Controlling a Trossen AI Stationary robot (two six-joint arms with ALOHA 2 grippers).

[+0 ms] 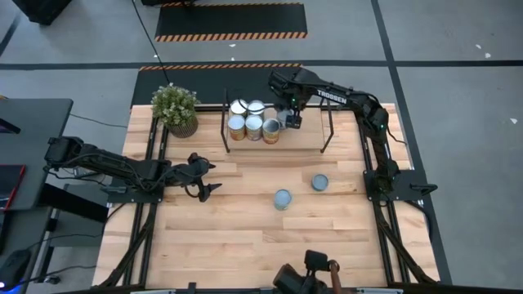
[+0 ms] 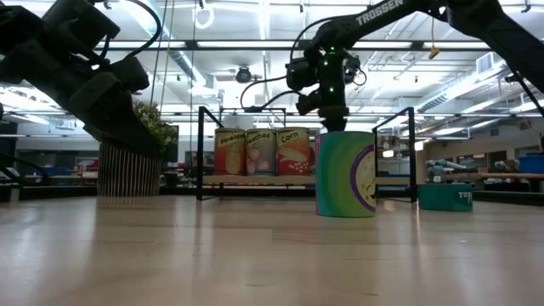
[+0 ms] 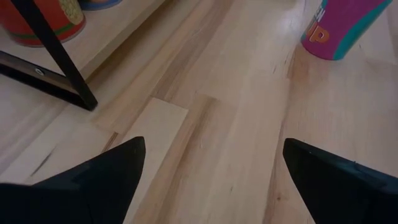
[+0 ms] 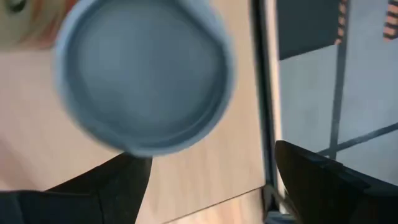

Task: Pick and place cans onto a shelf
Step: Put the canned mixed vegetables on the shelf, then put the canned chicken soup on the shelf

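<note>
Several cans stand on the shelf (image 1: 310,139); in the low view three of them (image 2: 259,151) show in a row. My right gripper (image 1: 288,121) hangs open over the shelf, beside the row's right-hand can (image 1: 271,128). That can's grey round top (image 4: 143,74) lies just beyond the open fingers (image 4: 212,152). Two more cans stand upright on the table, one (image 1: 283,198) left of the other (image 1: 319,182). My left gripper (image 1: 204,178) is open and empty, low over the table's left part, with a pink-and-teal can (image 3: 339,25) ahead of it.
A potted green plant (image 1: 175,109) stands at the far left, beside the shelf's black left frame (image 1: 225,122). The shelf's right frame (image 1: 330,122) stands near my right arm. In the low view the nearer can (image 2: 346,174) hides the shelf below my right gripper.
</note>
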